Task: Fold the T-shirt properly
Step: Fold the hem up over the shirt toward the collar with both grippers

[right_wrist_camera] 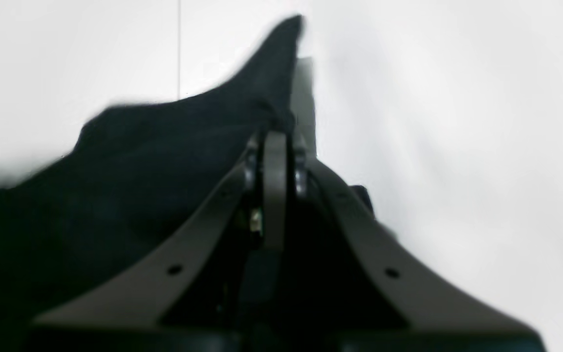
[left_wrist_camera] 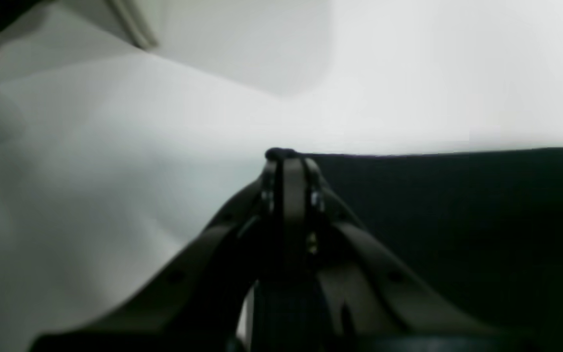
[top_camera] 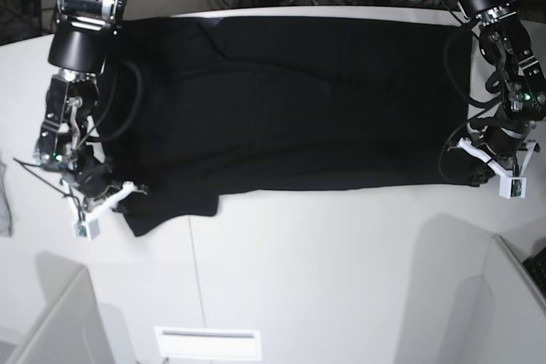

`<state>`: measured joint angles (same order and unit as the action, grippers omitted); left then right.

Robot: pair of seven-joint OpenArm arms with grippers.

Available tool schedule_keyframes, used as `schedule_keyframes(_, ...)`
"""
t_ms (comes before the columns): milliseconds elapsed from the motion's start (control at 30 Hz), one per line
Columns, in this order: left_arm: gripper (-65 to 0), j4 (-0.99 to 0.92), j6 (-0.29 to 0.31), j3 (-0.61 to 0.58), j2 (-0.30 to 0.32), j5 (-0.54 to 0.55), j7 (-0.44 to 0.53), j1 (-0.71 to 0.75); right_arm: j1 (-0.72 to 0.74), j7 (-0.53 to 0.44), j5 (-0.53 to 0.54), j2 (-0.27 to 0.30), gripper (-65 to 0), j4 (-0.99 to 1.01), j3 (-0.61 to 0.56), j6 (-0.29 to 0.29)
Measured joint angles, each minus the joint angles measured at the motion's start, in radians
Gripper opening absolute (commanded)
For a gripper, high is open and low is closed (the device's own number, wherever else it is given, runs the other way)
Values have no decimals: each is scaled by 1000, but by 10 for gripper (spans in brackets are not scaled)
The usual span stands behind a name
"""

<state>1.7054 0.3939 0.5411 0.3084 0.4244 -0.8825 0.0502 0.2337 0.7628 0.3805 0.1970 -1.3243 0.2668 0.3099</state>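
Pinching both near corners: left gripper [left_wrist_camera: 281, 155] jaws pressed together on T-shirt [top_camera: 290, 117] hem corner; right gripper [right_wrist_camera: 281, 128] likewise clamped on sleeve-side corner, cloth peaked above it.
- Item: black T-shirt, plain side up, spread flat across far half of white table [top_camera: 324, 279], near edge at mid-table.
- Handling (est.): light, limp, no stiffness; sags and drags betw. holds, may slip from thin pinch.
- Grip pts: corners/hem, both arms level.

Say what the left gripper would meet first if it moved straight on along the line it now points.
The left gripper, jaws shut on the T-shirt edge, points over bare white table; that surface probably comes first, though depth is unclear.
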Motion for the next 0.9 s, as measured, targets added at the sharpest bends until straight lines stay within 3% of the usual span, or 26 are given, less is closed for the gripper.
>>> schedule_keyframes(300,-650,47,71,63,-9,0,-1,36,-47,25,1,0,-650,-49,6,0)
schedule_keyframes(500,-650,62,72,63,-11,0,-1,82,-117,37,-3,1,-650,-122,8,0)
schedule_keyframes(900,-650,109,76,63,-9,3,0,133,-181,193,6,-8,-650,-305,80,0)
